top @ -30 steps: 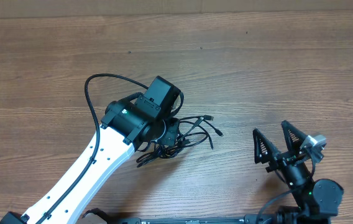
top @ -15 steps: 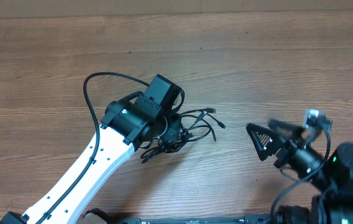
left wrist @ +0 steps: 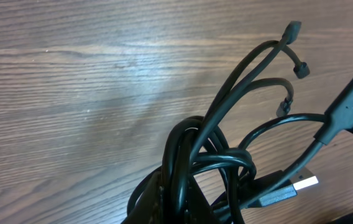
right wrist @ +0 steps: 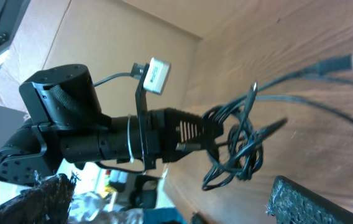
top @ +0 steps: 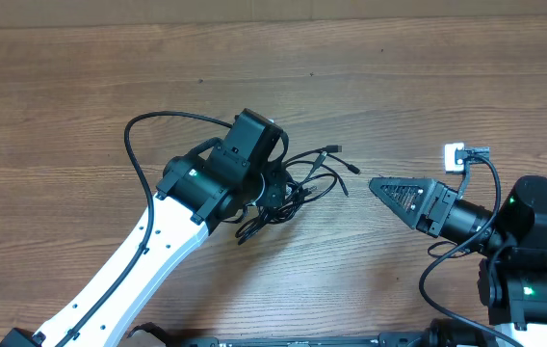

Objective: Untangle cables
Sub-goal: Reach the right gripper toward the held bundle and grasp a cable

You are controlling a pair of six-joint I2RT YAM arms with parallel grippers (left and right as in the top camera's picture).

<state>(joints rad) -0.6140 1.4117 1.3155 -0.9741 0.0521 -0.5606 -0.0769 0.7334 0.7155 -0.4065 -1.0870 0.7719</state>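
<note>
The cables (top: 302,183) form a black tangle at the table's middle, with plugs (top: 335,150) trailing to the right. My left gripper (top: 272,197) is shut on the knot of the bunch. In the left wrist view the cables (left wrist: 214,155) rise from between the dark fingers (left wrist: 164,202), and a silver-tipped plug (left wrist: 291,186) lies beside them. My right gripper (top: 381,185) is open, turned on its side and pointing left, a short gap from the loose plug ends. The right wrist view shows the hanging tangle (right wrist: 235,149) held by the left gripper (right wrist: 198,134), between my own rough pads (right wrist: 313,199).
Bare wooden table (top: 399,87) lies all around. The left arm's own cable (top: 148,130) loops out to the upper left. A small white part (top: 455,154) sticks up on the right wrist. Cardboard (right wrist: 120,37) stands behind the table.
The right arm has swung up from the front edge and turned leftward, its open fingers now aimed at the cables. The left gripper has shifted the bunch slightly up and right.
</note>
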